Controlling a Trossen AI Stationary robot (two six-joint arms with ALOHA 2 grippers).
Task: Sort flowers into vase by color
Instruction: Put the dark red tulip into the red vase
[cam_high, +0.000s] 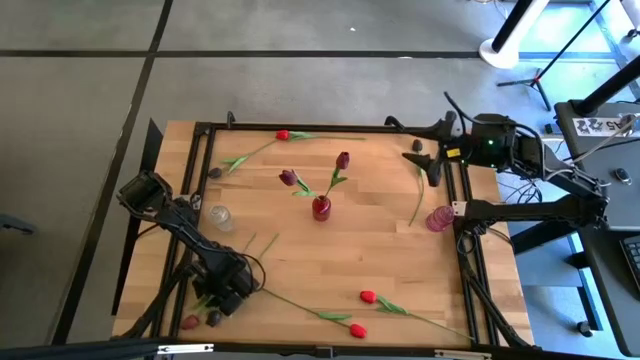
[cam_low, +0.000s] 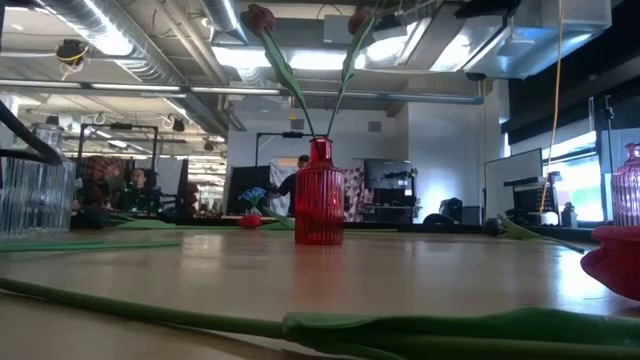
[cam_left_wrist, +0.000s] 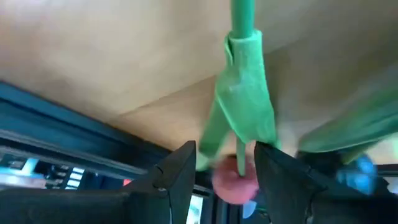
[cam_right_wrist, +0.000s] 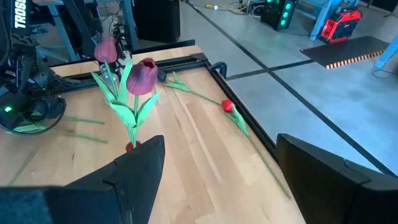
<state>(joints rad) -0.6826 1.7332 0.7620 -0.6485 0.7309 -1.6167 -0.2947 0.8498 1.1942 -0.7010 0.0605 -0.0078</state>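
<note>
Pickup step, by the look of it: left gripper (cam_high: 222, 297) sits low at the table's near-left corner, fingers (cam_left_wrist: 180, 174) apart on either side of a pinkish-red tulip head (cam_left_wrist: 235, 177) and its green stem (cam_left_wrist: 242, 93), not yet clamped. Red vase (cam_high: 321, 207) at mid-table already holds 2 maroon tulips (cam_high: 343, 160). Clear vase (cam_high: 220, 217) on the left and pink vase (cam_high: 438, 218) on the right look empty. Other red tulips (cam_high: 367, 296) lie loose along the near edge, 1 at the far edge (cam_high: 283, 135). Right gripper (cam_high: 425, 160) waits open near the far-right corner. Next move likely calls for closing on the stem, lifting, then picking the right vase.
</note>
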